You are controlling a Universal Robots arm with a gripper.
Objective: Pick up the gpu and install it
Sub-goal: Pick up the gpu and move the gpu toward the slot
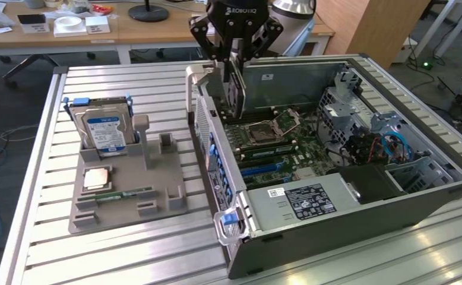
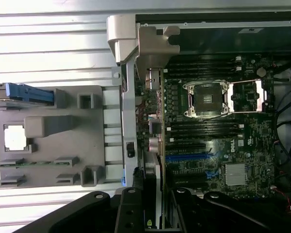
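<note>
My gripper (image 1: 233,61) hangs over the back left of the open computer case (image 1: 358,217), shut on the gpu (image 1: 237,95). The gpu is a dark flat card held upright on edge, its lower edge high above the motherboard (image 1: 282,148) near the case's rear wall. In the wrist view the gpu (image 2: 158,126) appears edge-on, running from my gripper (image 2: 153,206) to its silver end bracket (image 2: 155,41) at the case corner. The blue expansion slots (image 2: 189,158) lie beside the card, toward the case's interior.
A grey parts holder (image 1: 136,211) on the slatted metal table (image 1: 96,261) carries a hard drive (image 1: 104,130), a processor chip (image 1: 96,178) and a green memory stick (image 1: 133,193). Inside the case are a processor socket (image 1: 263,129), a power supply (image 1: 302,202) and cables (image 1: 389,145).
</note>
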